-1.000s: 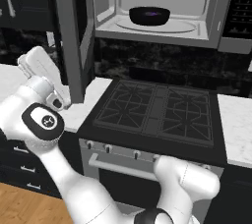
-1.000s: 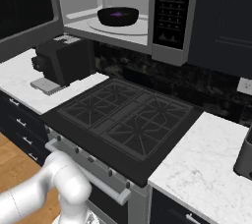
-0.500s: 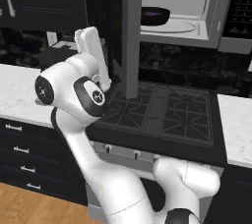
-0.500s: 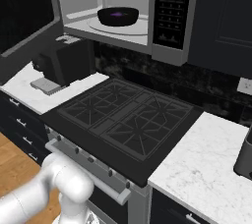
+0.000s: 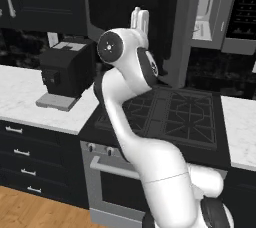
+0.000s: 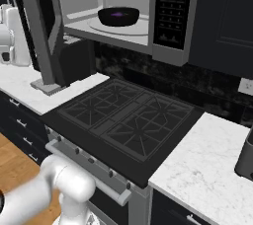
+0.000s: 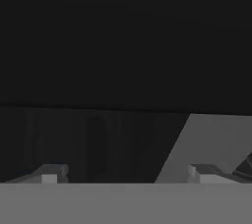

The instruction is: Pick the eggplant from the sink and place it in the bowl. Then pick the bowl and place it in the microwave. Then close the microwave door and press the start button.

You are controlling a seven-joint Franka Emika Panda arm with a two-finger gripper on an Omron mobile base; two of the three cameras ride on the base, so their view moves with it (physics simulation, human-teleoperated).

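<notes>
The microwave door stood partly swung, its dark panel edge-on to me in the right base view and hanging out over the left end of the stove. In the left base view I saw the same door as a tall grey-framed slab in front of the microwave, with the arm's hand raised just beside its outer face. Through the hand view I looked at dark door surface up close, and the claw showed its two fingertips far apart with nothing between them; I held nothing. Whether a tip actually touched the door I could not tell.

The bowl sat inside the microwave cavity on the pale turntable, and a glint of purple in it was the eggplant. The dark control strip ran down the right of the cavity. A black coffee machine stood on the marble counter left of the stove.
</notes>
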